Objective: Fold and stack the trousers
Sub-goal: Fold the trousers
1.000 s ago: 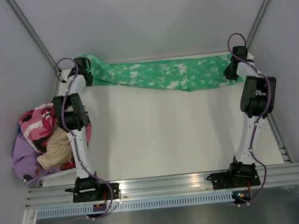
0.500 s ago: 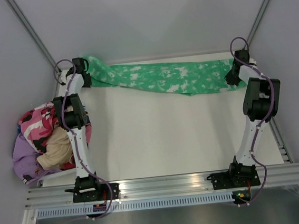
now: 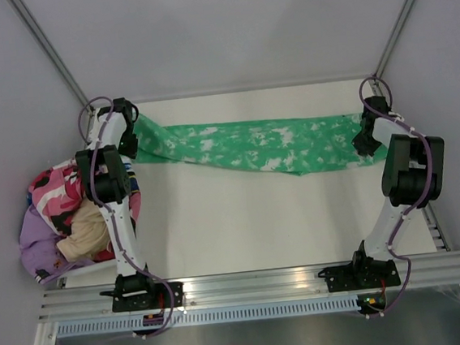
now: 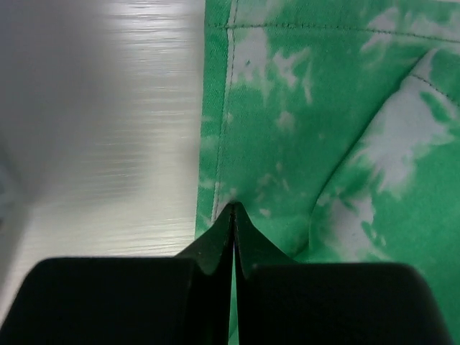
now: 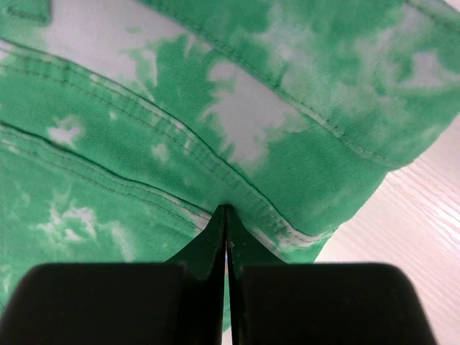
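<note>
currently, over the far part of the white table (image 3: 243, 220), the long bright green, white-mottled fabric trousers (image 3: 252, 144) stretch left to right. left gripper (image 4: 233, 210) is clamped on their left edge, right gripper (image 5: 224, 210) on a right-end seam. risk: both bites look thin, so tension could pull the cloth free; a slack middle could crease.

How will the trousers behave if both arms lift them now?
Likely floppy: the trousers crease and bow between the left gripper and right gripper. Probably light, since fingertip pinches at each end hold them. The stitched seams in both grips should help resist slipping.
</note>
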Robot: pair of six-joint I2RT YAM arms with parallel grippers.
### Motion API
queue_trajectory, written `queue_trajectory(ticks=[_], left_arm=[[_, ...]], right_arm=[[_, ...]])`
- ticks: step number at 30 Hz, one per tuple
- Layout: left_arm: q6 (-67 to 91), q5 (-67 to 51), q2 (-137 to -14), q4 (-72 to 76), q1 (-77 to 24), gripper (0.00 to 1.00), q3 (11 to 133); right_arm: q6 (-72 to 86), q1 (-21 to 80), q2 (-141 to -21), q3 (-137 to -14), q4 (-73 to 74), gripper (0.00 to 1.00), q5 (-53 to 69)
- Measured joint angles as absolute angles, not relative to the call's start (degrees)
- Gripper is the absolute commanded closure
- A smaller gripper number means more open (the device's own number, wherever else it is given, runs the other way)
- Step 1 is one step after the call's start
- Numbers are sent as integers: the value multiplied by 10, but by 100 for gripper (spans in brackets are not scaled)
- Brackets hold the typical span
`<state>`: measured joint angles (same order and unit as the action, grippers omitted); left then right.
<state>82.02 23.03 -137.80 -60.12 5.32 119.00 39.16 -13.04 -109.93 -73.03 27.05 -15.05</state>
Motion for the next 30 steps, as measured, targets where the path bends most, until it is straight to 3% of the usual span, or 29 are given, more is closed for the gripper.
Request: queue_trajectory(ticks=[6, 10, 12, 13, 17, 20, 24, 30], left_arm=[[834, 260, -1313, -648, 53, 98, 1096], [762, 251, -1274, -615, 53, 98, 1075], [714, 248, -1257, -580, 50, 96, 1080], [687, 246, -1249, -561, 46, 90, 1085], [602, 227, -1211, -479, 22, 69, 1098], [561, 202, -1180, -429, 4, 62, 1099], [538, 175, -1160, -385, 0, 55, 1094], [521, 149, -1159, -371, 7, 45, 1061]], right_arm=[[401, -156, -1073, -703, 297, 100, -154], [354, -153, -1067, -711, 303, 90, -139], [313, -135, -1063, -730, 303, 80, -127], [291, -120, -1062, -747, 302, 76, -112], [211, -48, -1058, -830, 258, 37, -8], [158, 6, -1058, -894, 224, 23, 73], [64, 88, -1085, -999, 219, 23, 176], [-46, 193, -1243, -1171, 251, 21, 275]])
